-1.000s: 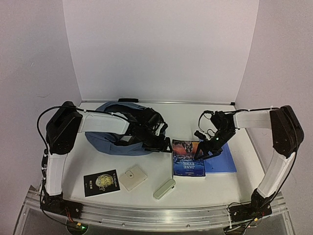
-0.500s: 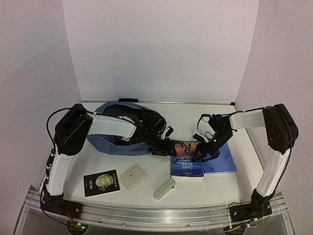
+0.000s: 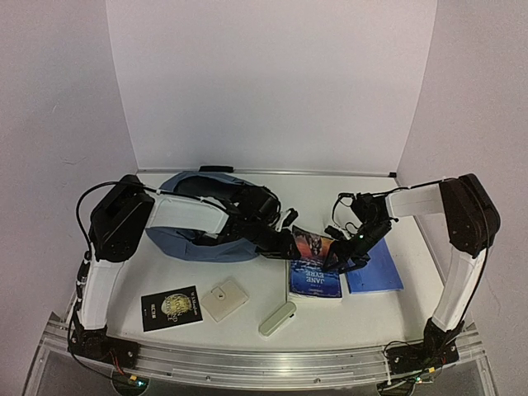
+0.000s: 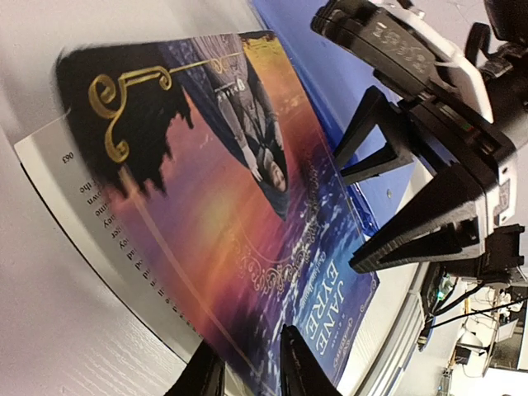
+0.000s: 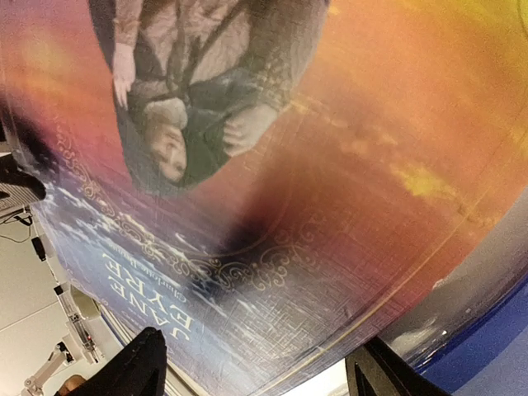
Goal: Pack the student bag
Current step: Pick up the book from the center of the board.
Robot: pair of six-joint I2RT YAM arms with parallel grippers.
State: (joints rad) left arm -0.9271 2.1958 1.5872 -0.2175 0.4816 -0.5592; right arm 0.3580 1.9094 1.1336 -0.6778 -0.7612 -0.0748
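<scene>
Compared with a second ago, your left arm has reached further across the student bag [image 3: 177, 238], and the far end of the paperback [image 3: 316, 268] now stands tilted up off the table [image 3: 247, 285] where it lay flat. Left gripper [image 4: 247, 371]: jaws drawn narrow, apparently pinching the front cover and the first leaves by their edge, with a printed page exposed below. Right gripper [image 3: 345, 254]: jaws spread wide and holding nothing, fingertips close against the raised cover on its other side. The bag lies at the left rear, just beside the paperback and under your left forearm; its opening is partly hidden. The hazards follow from the grip. If you lift now, only cover and leaves rise, so the block may hang open, slip out or crease at the spine. The two grippers sit close enough to collide if either swings. The blue notebook [image 3: 378, 271] lies just off the paperback's right edge and may be dragged along.
</scene>
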